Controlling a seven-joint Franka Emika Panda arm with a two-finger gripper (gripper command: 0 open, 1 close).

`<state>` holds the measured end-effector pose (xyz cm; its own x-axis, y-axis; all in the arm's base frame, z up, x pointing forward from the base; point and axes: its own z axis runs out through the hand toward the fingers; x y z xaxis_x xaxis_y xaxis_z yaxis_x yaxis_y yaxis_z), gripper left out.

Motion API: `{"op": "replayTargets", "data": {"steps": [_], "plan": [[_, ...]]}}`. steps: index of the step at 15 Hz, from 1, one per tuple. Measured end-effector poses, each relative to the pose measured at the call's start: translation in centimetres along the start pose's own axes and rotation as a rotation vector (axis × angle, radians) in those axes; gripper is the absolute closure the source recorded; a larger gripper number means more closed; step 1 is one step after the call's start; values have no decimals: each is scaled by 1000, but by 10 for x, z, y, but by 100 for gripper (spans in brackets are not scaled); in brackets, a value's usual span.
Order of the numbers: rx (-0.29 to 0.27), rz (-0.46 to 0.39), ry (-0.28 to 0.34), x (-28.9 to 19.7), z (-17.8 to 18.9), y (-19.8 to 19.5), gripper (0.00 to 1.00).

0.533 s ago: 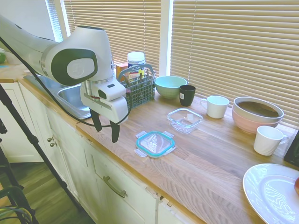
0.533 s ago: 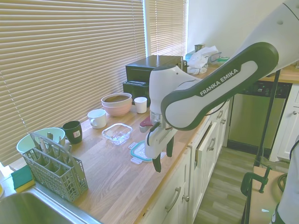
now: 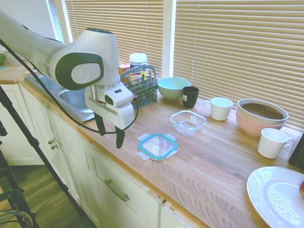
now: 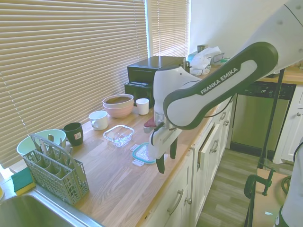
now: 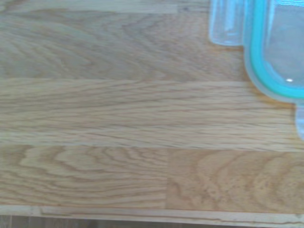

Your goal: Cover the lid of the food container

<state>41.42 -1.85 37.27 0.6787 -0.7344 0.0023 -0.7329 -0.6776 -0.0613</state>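
Fingers point(image 3: 109, 134) spread apart and empty hang above the tabletop point(image 3: 209, 156) edge just beside the lid point(image 3: 157, 146), which lies flat near the food container point(image 3: 188, 122), so I'd centre over the teal rim before descending to pinch one edge.

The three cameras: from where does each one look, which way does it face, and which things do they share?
First exterior view: stands off the counter's front edge, facing the blinds; the arm enters from the picture's left, gripper open above the counter near the sink.
Second exterior view: at the sink end, looking along the counter toward the toaster oven; the arm enters from the right.
Wrist view: looks straight down at wood grain; no fingers visible.
Shared: the lid appears in all three; the food container only in both exterior views.
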Motion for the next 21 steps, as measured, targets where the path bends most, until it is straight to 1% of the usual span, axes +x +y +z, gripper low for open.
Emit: {"op": "replayTargets", "data": {"steps": [4,8,11,14,18,21], "plan": [[41,8,-19,27,-5,28,0],[122,19,-20,74,-34,63,0],[183,16,-56,112,-43,81,0],[222,0,-72,145,-45,82,0],[266,-6,-126,178,-31,71,0],[257,7,-149,202,-10,67,0]]}}
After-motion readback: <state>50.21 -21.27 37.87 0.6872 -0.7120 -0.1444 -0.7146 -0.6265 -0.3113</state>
